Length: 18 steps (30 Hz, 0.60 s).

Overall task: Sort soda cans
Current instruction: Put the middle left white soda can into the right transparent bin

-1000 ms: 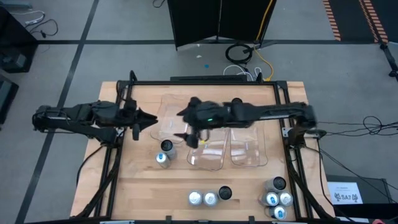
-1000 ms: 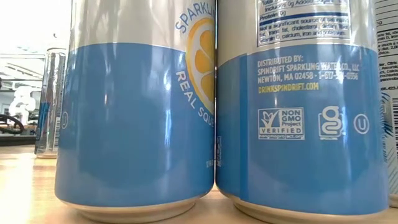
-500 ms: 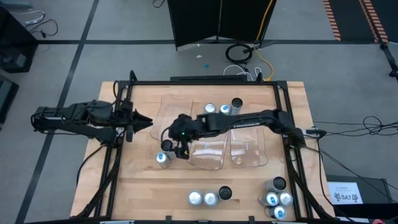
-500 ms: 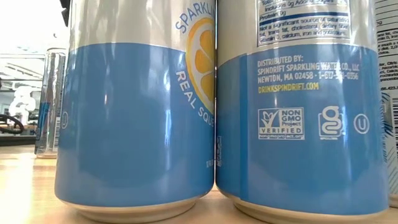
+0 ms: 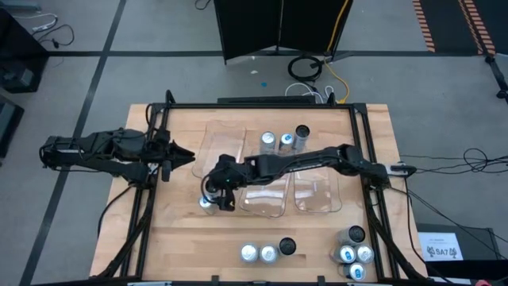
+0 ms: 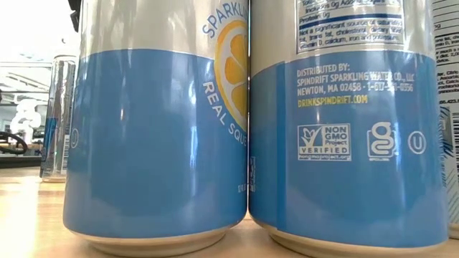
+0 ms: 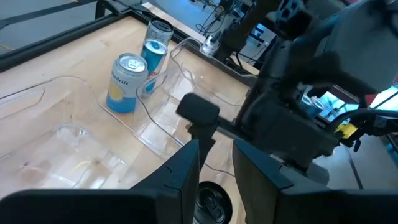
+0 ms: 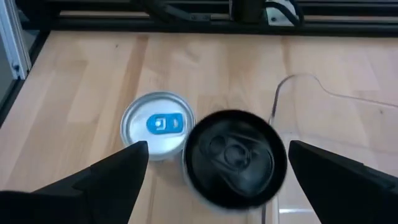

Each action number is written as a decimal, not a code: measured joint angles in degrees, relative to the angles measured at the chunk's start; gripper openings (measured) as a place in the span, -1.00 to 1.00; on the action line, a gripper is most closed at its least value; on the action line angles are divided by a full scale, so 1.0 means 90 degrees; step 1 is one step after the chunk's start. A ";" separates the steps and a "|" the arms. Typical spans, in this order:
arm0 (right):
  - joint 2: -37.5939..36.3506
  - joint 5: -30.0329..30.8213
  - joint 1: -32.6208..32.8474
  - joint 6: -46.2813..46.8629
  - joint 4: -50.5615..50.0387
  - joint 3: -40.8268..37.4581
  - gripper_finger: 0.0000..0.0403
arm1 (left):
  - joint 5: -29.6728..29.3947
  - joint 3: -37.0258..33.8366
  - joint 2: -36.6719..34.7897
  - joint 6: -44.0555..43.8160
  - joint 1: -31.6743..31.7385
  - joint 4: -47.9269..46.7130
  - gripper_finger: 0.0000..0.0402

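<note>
Seen from above, a light wooden worktop (image 5: 175, 238) sits inside a black frame, with two dark robot arms reaching over it. The right arm stretches from the right edge across the centre of the frame, over clear plastic rectangular trays (image 5: 317, 195), to the centre left. Its right claw (image 5: 214, 191) hangs over two upright soda cans standing side by side just left of the trays. In the right wrist view its two dark fingers (image 8: 109, 177) stand wide apart and hold nothing, with a black-topped soda can (image 8: 235, 158) between them and a silver-topped soda can with a blue tab (image 8: 160, 124) touching it or just beside it.

The left arm waits at the left edge of the frame. Its left claw (image 5: 181, 155) hovers over the worktop near the trays, fingers close together with a narrow gap and nothing gripped.

Three more small silver cans (image 5: 284, 141) stand at the upper centre by the trays. Three cans (image 5: 268, 252) line up at the lower centre. A cluster of four cans (image 5: 353, 246) stands at the lower right.

The table-height view is filled by two blue-and-silver sparkling water cans (image 6: 165, 136) pressed side by side.
</note>
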 joint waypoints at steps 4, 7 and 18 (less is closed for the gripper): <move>0.0082 -0.0031 -0.0080 0.0005 -0.0008 0.0000 0.88 | -0.0001 0.0000 0.0001 0.0000 -0.0001 -0.0001 -0.47; 0.0129 -0.0166 -0.0119 0.0021 0.0032 0.0000 0.88 | -0.0001 0.0000 0.0000 0.0000 0.0000 -0.0001 -0.47; 0.0157 -0.0226 -0.0136 0.0088 -0.0006 0.0000 0.53 | -0.0001 0.0000 0.0000 -0.0002 0.0000 0.0001 -0.47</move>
